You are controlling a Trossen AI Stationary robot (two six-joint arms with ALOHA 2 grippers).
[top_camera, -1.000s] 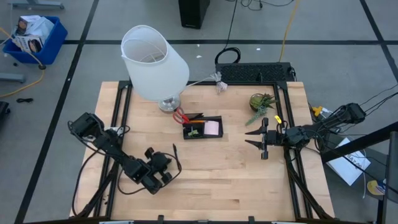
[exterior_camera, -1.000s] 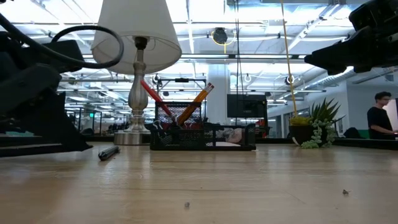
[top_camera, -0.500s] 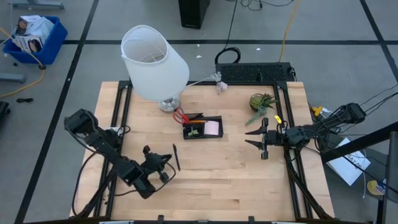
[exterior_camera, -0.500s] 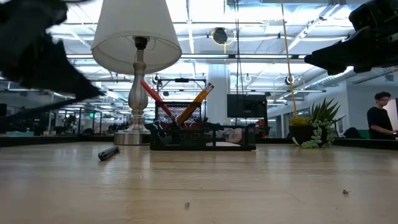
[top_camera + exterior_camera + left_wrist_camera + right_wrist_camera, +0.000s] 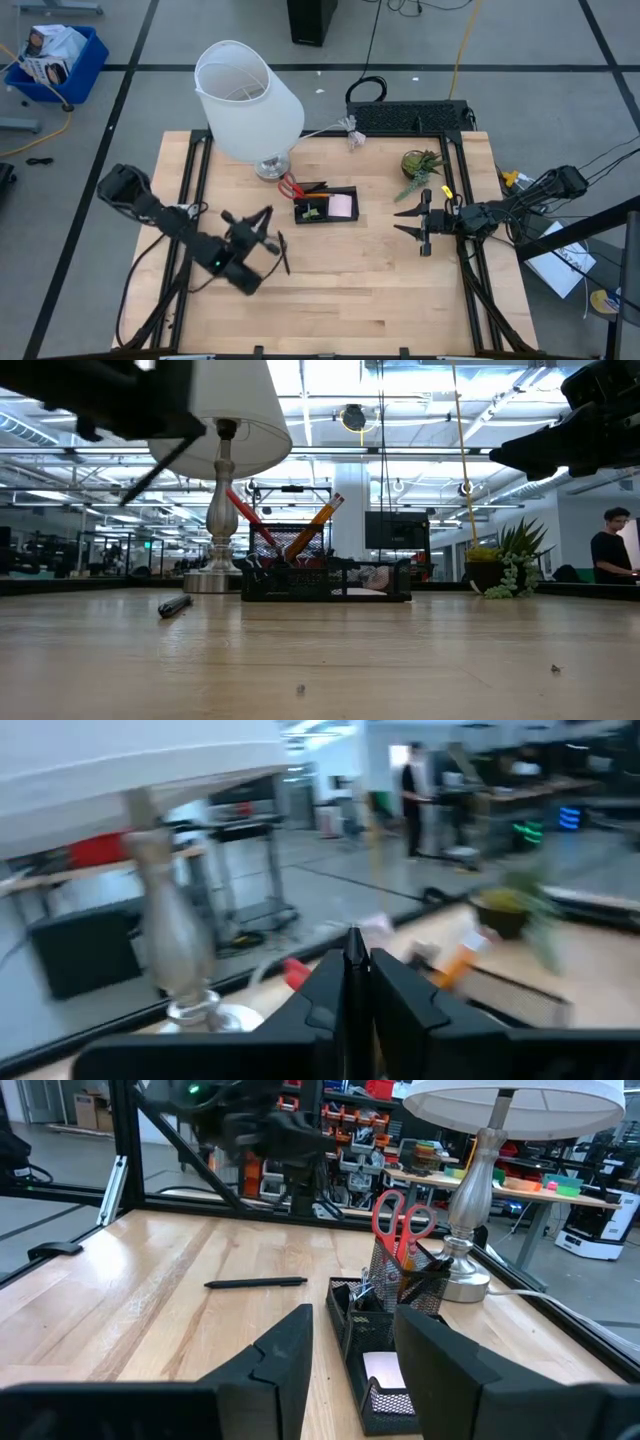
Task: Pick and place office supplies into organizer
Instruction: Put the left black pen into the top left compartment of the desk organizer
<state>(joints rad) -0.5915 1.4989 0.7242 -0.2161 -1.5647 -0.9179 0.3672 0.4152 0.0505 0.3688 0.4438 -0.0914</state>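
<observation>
High view: slim black pen (image 5: 283,252) on pale wood-grain table (image 5: 380,290).

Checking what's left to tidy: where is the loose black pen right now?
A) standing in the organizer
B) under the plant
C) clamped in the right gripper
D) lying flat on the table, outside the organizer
D: the black pen lies flat on the wood, short of the organizer.

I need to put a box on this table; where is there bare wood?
The whole front strip of the table is bare, as is the stretch between the organizer and the right gripper. It is crowded at the back: lamp, organizer and plant sit there. A pen lies beside the left gripper.
</observation>
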